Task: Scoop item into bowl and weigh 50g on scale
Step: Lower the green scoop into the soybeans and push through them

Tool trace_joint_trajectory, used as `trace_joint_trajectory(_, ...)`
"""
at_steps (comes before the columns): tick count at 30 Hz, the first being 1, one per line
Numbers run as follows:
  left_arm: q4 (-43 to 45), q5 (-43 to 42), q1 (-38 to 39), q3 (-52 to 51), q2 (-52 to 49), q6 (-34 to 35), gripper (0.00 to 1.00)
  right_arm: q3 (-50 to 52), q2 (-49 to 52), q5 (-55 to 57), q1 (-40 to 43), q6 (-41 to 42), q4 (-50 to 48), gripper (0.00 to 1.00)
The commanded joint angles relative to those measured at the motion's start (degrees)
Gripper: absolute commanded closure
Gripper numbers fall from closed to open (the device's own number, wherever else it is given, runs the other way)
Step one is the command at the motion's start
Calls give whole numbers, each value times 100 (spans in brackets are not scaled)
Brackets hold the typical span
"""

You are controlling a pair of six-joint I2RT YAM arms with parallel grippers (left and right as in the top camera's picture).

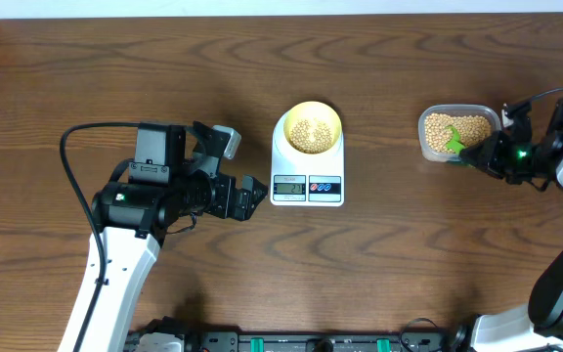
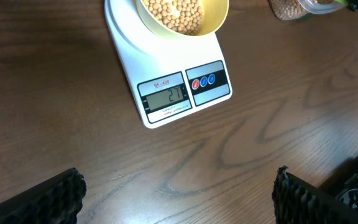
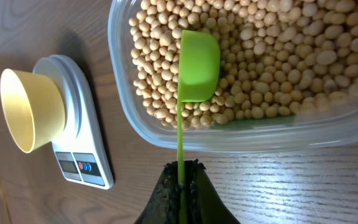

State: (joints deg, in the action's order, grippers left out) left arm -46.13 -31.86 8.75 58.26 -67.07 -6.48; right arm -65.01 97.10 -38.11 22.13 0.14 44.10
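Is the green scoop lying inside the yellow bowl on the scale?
No, the green scoop is in the clear tub with the beans, and the right gripper holds its handle.

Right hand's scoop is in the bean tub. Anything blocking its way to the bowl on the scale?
Nothing visible: only bare table between the tub, where the scoop rests, and the scale carrying the bowl.
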Motion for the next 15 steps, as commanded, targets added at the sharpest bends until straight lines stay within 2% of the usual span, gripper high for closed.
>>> trace_joint_trajectory(1, -9, -94, 11, 11, -2, -101, 2, 170, 42, -354, 118, -153, -103, 99)
trace_joint_trajectory(11, -9, -94, 11, 11, -2, -98, 2, 407, 42, -1377, 496, -153, -485, 99)
trace_joint_trajectory(15, -9, -94, 11, 11, -2, -98, 2, 407, 42, -1392, 636, -153, -472, 99)
